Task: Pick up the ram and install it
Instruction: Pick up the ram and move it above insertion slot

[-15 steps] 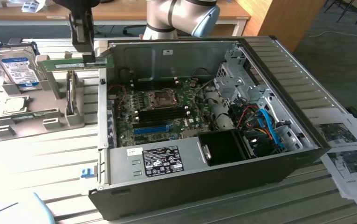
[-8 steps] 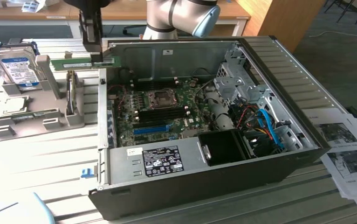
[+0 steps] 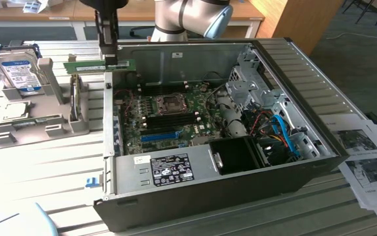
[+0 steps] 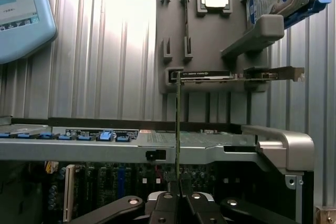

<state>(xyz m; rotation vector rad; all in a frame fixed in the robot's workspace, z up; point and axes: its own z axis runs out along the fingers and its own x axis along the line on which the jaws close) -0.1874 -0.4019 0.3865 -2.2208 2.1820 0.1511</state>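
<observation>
Nearest me, the white slatted bench (image 3: 57, 162) carries the open computer case (image 3: 208, 196), lying on its side with the motherboard (image 3: 169, 118) exposed. Printed sheets (image 3: 365, 162) lie on the bench at the exterior view's right of the case. At the left stands a grey parts holder (image 3: 34, 123) with a hard drive (image 3: 17, 73) propped in it. I have the gripper (image 3: 114, 63) closed narrow on the ram (image 3: 86, 66), which hangs level in the air over the case's left wall, beside the holder. From the wrist, the ram (image 4: 178, 124) stands edge-on between the fingers (image 4: 168, 200). Beyond are wooden desks (image 3: 57, 19) and grey-blue carpet (image 3: 365, 44).
</observation>
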